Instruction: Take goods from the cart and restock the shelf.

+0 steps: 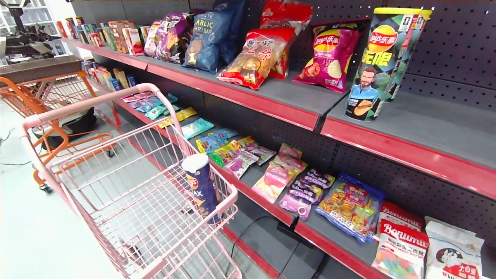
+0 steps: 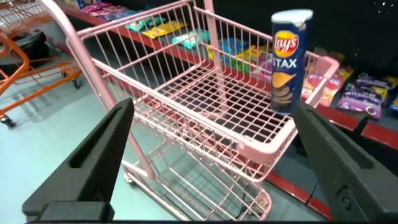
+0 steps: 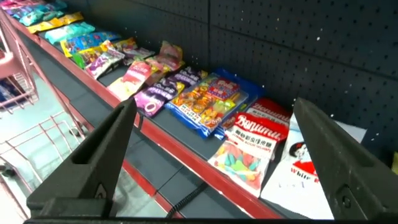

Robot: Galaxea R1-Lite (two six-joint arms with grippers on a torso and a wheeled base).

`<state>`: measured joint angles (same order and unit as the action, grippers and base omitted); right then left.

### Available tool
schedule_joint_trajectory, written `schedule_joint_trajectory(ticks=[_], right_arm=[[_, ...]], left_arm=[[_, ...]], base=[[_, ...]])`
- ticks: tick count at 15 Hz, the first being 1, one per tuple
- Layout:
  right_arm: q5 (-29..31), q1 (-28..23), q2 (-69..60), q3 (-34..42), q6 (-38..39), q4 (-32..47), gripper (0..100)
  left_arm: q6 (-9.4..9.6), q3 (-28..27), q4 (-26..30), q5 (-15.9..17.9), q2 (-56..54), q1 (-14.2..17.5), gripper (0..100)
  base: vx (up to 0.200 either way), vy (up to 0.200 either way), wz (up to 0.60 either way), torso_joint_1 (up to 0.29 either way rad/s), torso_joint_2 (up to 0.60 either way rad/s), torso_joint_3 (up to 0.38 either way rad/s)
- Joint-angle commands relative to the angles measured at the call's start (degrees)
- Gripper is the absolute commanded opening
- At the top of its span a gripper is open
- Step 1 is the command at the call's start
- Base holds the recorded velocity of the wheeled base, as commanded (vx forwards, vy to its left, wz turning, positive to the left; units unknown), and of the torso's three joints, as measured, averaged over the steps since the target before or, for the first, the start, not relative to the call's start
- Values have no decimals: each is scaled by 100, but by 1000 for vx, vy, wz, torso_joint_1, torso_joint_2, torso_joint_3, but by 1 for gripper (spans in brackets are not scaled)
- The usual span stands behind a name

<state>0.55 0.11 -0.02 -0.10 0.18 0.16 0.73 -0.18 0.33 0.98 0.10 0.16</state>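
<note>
A pink wire cart (image 1: 93,101) stands beside the shelf. One blue chips can (image 1: 201,186) is upright in its upper basket, in the corner nearest the shelf. My left gripper (image 2: 212,106) hangs open above and in front of the cart (image 2: 261,146), a short way back from the can (image 2: 291,62). My right gripper (image 3: 214,104) is open in front of the lower shelf board (image 3: 180,134), facing flat candy packs (image 3: 208,99). On the upper board (image 1: 271,93) stand chip bags and a tall chips can (image 1: 381,62), with bare grey board to the right of it.
An orange cart (image 1: 58,89) stands behind the pink one. A black cable (image 1: 248,228) runs on the floor under the shelf. Red shelf edges (image 1: 267,205) jut out toward the cart. Open floor lies to the cart's left.
</note>
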Motion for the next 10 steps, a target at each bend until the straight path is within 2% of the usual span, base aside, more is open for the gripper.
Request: schedule_joint_trajectory(ticks=[1,4,5,6,7,8,10], right_arm=[[-2,-2,2,1,-1,2,100],[7,-2,2,1,-1,2,100],[7,-2,2,1,-1,2,100],[7,-2,2,1,-1,2,100],[7,-2,2,1,-1,2,100],[-2,-2,2,1,-9,2,100],[7,-2,2,1,-1,2,100]], left_arm=[[6,1,2,-1,8,2,100],[-3,-61,-42,263,-1,2,100],[-161,-975,-33,324,649,-165,100],[-574,-1950,-15,263,1757,-297,100],[-1119,-3357,-42,69,3400,-297,100],[-1119,-3436,-77,78,3805,-297,100],[-811,-2944,-578,298,4859,-288,100]], base=[[0,0,0,-124,417,286],[0,0,0,-43,141,106],[0,0,0,0,0,0],[0,0,0,0,0,0],[0,0,0,0,0,0],[0,0,0,0,0,0],[0,0,0,0,0,0]])
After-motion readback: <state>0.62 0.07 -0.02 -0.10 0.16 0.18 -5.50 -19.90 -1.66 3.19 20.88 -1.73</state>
